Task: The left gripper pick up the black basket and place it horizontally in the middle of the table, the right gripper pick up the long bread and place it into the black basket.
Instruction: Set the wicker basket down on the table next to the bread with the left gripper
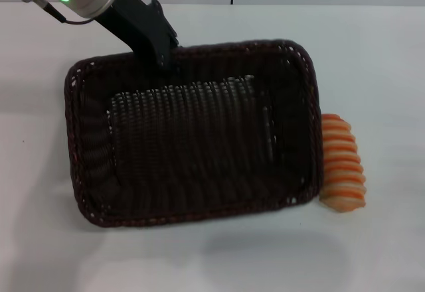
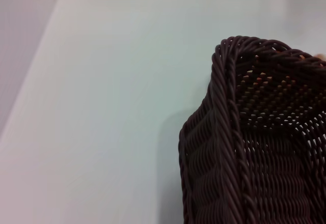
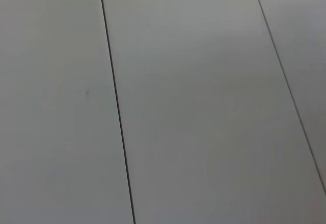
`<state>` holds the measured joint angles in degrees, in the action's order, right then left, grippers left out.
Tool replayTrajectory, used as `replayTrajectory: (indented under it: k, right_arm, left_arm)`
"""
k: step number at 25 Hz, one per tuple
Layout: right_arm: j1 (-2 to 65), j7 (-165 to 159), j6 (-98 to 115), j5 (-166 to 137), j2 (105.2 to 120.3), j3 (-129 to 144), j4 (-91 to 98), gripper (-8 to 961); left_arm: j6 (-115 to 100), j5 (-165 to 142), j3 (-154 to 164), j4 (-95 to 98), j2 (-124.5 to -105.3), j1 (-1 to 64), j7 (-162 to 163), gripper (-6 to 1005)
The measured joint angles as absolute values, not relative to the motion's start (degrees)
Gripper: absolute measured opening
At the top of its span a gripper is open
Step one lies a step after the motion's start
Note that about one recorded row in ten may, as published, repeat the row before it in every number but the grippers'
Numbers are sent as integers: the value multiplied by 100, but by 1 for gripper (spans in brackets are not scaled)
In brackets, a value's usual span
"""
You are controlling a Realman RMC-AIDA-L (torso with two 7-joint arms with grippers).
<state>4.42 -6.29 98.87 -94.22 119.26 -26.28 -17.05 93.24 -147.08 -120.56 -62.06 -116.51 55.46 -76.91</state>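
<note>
Head view: left hand [image 1: 165, 58], black two-fingered claw on silver-grey arm with green ring, clamped on the far braided rim of the large dark woven wicker basket [image 1: 192, 133]. Basket tilted, apparently lifted, with a soft shadow on the white desk [image 1: 385, 53] below its near edge. Sits roughly mid-desk, long side across the view.

Oblong tan loaf with orange-brown ridges [image 1: 343, 164] lies on the desk just beside the basket's right wall, partly tucked under the flared rim.

Risks, as judgement:
- Grip on one rim only, near its middle; basket could swing or slip out while being lowered.
- Setting down here may land the right wall on the loaf, pinning it or leaving the basket crooked.
- Loaf crowded against the basket leaves poor access for the right hand.

Left wrist view: close on a basket corner [image 2: 239, 132], bare desk beyond, a sliver of orange past the rim; own fingers not shown. Loaf position readable only from head view.

Right wrist view: only grey panels with dark seams; right hand not visible anywhere, likely parked off-desk.
</note>
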Motion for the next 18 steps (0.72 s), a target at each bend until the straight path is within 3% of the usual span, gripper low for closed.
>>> replayTrajectory:
  k: [18]
  right_arm:
    - [418,-628,9940,-9422,11926,-2623,-1703,709]
  left_arm:
    - [9549,-14720,-11609,-5903,-11730,5763,-8068,184]
